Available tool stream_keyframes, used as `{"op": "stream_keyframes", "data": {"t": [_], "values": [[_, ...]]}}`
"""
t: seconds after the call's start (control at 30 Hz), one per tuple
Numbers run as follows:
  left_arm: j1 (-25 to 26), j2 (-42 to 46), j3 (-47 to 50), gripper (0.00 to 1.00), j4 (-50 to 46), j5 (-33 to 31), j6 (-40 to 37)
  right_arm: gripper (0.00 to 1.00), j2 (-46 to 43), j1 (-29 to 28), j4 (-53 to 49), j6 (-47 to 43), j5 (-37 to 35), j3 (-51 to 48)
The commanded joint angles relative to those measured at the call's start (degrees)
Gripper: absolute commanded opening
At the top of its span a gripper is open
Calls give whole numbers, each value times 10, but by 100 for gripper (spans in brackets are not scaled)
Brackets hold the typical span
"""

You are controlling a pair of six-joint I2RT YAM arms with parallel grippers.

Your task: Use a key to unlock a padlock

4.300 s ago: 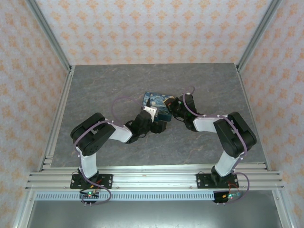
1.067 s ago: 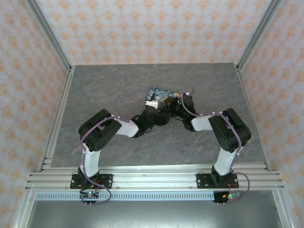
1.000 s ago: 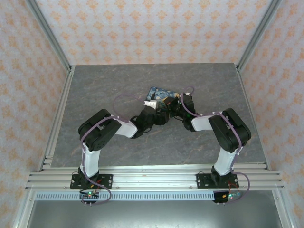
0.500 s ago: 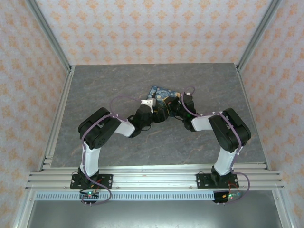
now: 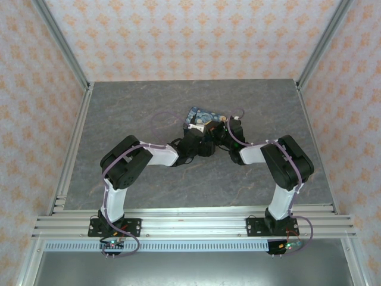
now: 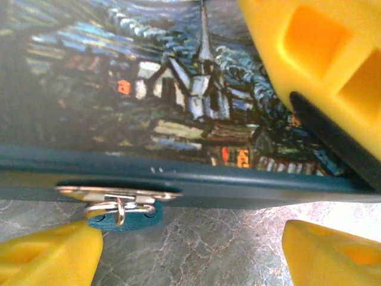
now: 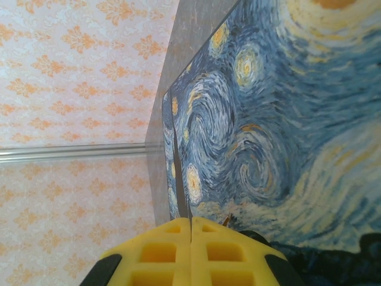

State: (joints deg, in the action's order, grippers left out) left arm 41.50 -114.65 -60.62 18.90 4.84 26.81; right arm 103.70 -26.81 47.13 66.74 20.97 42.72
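A box (image 5: 202, 114) lies on the grey table at mid-back, its starry-night top up. In the left wrist view its painted top (image 6: 149, 89) and dark teal side sit just beyond my left gripper (image 6: 190, 250), which is open with bare table between its yellow fingers. The padlock (image 6: 122, 219), with a teal body and a metal shackle, hangs at a metal plate on that side, next to my left finger (image 6: 47, 256). My right gripper (image 7: 190, 229) is shut, a thin grey edge of the box (image 7: 268, 119) showing between its pads. Its finger (image 6: 309, 53) lies over the box's right corner.
Both grippers, left (image 5: 195, 136) and right (image 5: 219, 132), meet at the box's near side. Aluminium rails (image 5: 74, 137) line the table's sides, with patterned walls behind. Open grey table (image 5: 131, 107) lies to the left and right of the arms.
My left gripper has moved right and forward, closing in on the box's near side. The box has shifted slightly away since the earliest frame. The right gripper has kept its place.
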Motion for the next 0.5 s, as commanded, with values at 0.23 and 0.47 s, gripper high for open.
{"op": "stream_keyframes", "data": {"t": [0.23,0.47], "values": [[-25,-18,70,77,223,83,58,0,22,-10,-56,-8,18,-17],[-45,-43,121,75,377,118,168,0,25,-10,-56,-9,18,-18]]}}
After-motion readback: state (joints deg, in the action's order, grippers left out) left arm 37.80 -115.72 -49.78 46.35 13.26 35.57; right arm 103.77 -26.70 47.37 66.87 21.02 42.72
